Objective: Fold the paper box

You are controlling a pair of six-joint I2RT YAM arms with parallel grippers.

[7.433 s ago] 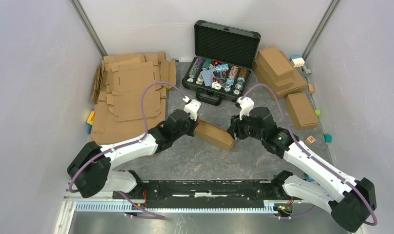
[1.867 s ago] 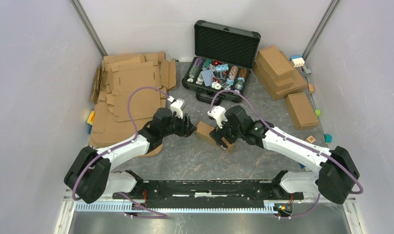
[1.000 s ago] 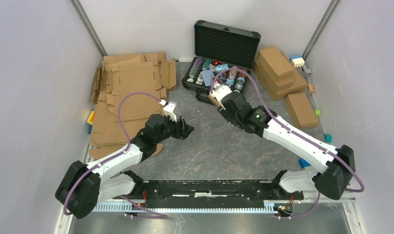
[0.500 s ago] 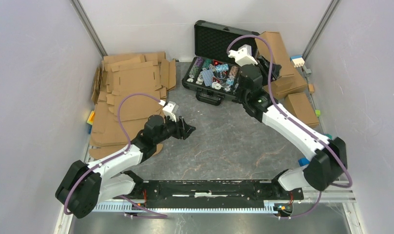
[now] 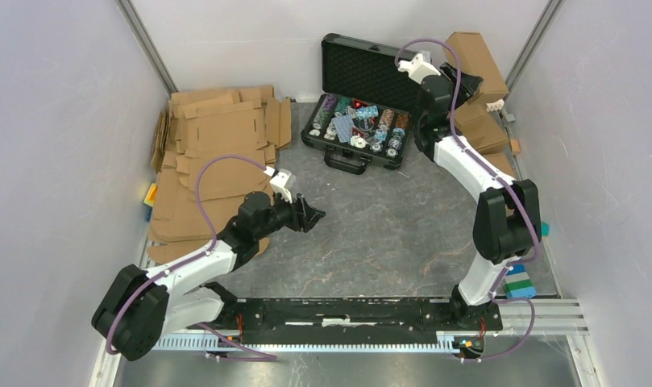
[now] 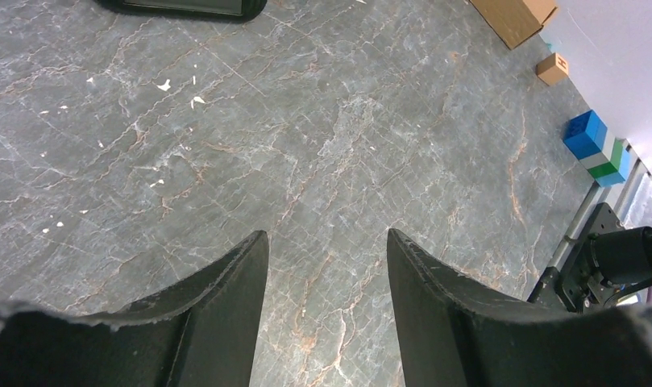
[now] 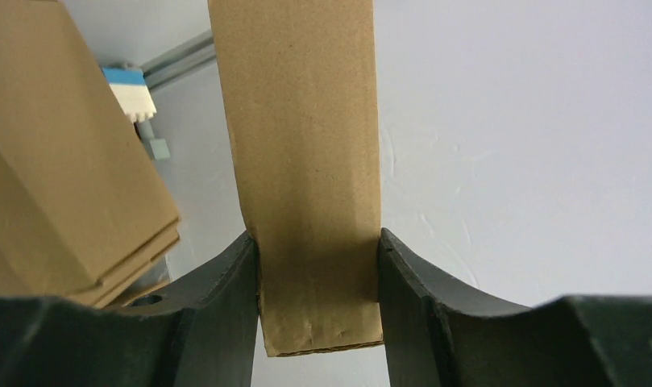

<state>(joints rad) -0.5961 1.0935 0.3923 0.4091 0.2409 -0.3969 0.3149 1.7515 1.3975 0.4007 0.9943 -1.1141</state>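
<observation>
The paper box (image 5: pixel 477 56), a folded brown cardboard box, hangs in the air at the back right corner, above a stack of other folded boxes (image 5: pixel 482 129). My right gripper (image 5: pixel 454 79) is shut on it. In the right wrist view the box (image 7: pixel 302 145) fills the gap between both fingers, its lower edge inside the right gripper (image 7: pixel 316 250). My left gripper (image 5: pixel 311 216) hovers low over the grey table left of centre. It is open, and the left wrist view shows only bare table between the fingers of the left gripper (image 6: pixel 326 242).
Flat cardboard sheets (image 5: pixel 218 153) lie piled at the back left. An open black case of chips (image 5: pixel 363 101) stands at the back centre. The stacked boxes (image 7: pixel 56 161) sit close to the held box. A blue block (image 6: pixel 587 134) and a small wooden cube (image 6: pixel 552 68) lie near the right edge.
The right arm has swung the box from the middle of the table up to the back right corner, over the stack. The left gripper has stayed put and opened.
</observation>
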